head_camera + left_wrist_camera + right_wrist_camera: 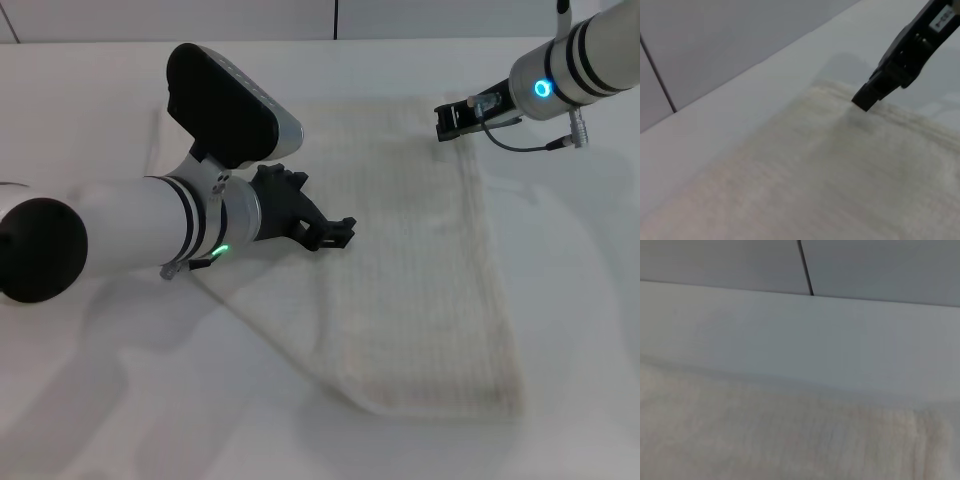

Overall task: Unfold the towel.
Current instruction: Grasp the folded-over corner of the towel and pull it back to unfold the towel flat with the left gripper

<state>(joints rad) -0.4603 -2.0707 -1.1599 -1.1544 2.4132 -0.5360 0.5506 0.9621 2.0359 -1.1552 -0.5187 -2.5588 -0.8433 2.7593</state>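
The off-white ribbed towel [420,260] lies folded on the white table, with a lower layer spreading out to the left under my left arm. My left gripper [335,233] hovers low over the left edge of the top layer, with its fingertips wide apart and nothing between them. My right gripper [442,121] is at the towel's far right corner. In the left wrist view its black tip [867,100] touches the towel's [830,170] far edge. The right wrist view shows only the towel's far edge [790,440], bare table and the grey wall. The red tag is out of view.
The white table [580,300] extends around the towel on all sides. A grey wall with a dark seam [806,267] stands just behind the table's far edge.
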